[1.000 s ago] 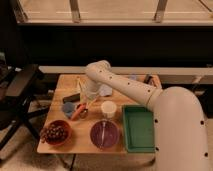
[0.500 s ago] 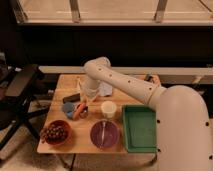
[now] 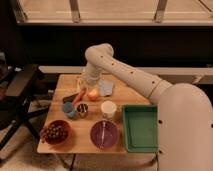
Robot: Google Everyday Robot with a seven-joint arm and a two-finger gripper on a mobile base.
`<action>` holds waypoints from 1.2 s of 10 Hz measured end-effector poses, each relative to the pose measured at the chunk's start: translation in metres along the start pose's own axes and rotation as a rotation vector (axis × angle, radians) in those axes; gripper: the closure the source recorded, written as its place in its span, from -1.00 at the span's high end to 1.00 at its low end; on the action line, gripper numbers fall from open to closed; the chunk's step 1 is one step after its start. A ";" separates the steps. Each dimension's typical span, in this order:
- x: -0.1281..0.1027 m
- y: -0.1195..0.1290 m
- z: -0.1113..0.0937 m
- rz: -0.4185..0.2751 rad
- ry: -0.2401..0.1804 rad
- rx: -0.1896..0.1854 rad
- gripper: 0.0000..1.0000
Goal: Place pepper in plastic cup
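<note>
The pepper [image 3: 77, 97], slender and orange-red, is held in my gripper above the wooden table [image 3: 120, 97] at the left, just behind the cups. The small blue plastic cup [image 3: 68, 109] stands in front of it, upright. My gripper [image 3: 87, 85] hangs below the white arm [image 3: 120, 70], just behind and to the right of the pepper and beside the round orange fruit [image 3: 93, 94]. It is closed on the pepper.
A small dark shiny cup [image 3: 82, 109] stands right of the blue cup, and a taller white cup [image 3: 108, 108] further right. There is a red bowl of grapes [image 3: 55, 132] front left, a purple plate [image 3: 104, 134], a green tray [image 3: 140, 128] and a grey-blue cloth [image 3: 106, 88].
The arm's upper joint has risen and the gripper has lifted a little, carrying the pepper up with it. The cups and bowls have not moved.
</note>
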 end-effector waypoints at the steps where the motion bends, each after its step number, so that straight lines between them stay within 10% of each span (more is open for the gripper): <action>1: -0.001 -0.008 0.001 -0.007 0.004 0.020 -1.00; 6: -0.010 -0.030 0.035 -0.068 0.034 0.086 -1.00; 10: -0.009 -0.014 0.071 -0.073 0.040 0.046 -0.96; 12: -0.012 -0.004 0.080 -0.072 0.035 0.022 -0.61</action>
